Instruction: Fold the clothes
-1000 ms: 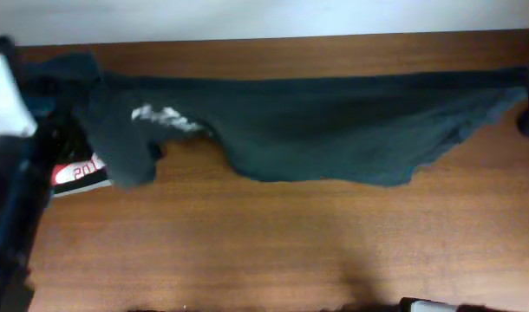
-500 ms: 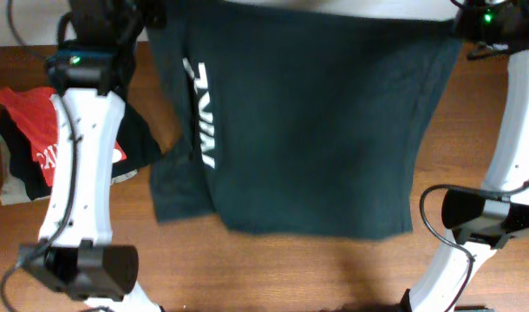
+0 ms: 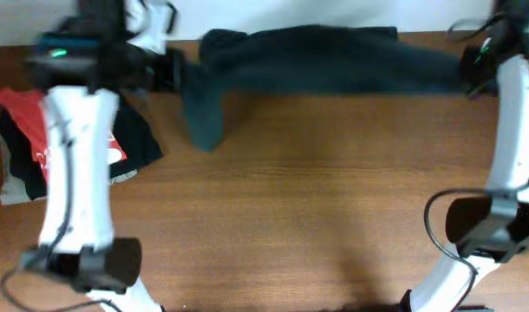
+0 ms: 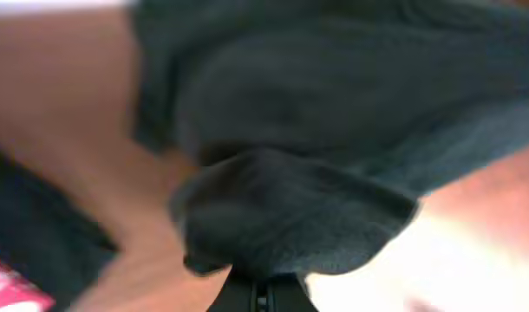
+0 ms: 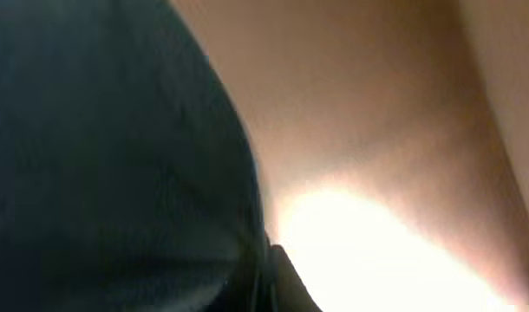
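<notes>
The clothes (image 3: 325, 61), a very dark teal T-shirt, hang blurred as a narrow band along the table's far edge, with one sleeve drooping at the left end. My left gripper (image 3: 178, 71) is shut on the band's left end and my right gripper (image 3: 469, 69) is shut on its right end. In the left wrist view the clothes (image 4: 290, 199) bunch just above the shut gripper (image 4: 263, 293). In the right wrist view the clothes (image 5: 108, 165) fill the left side against the shut gripper (image 5: 266, 279). The white letters are hidden.
A pile of other garments lies at the left edge: a red T-shirt (image 3: 22, 108) with white print, a black garment (image 3: 136, 143) and a beige one (image 3: 13, 189). The brown wooden table (image 3: 299, 208) spreads below the band. A white wall runs behind.
Half a second ago the shirt hung spread wide over the table with its white letters showing. Now it is drawn into a narrow band at the far edge, still held at both ends.
</notes>
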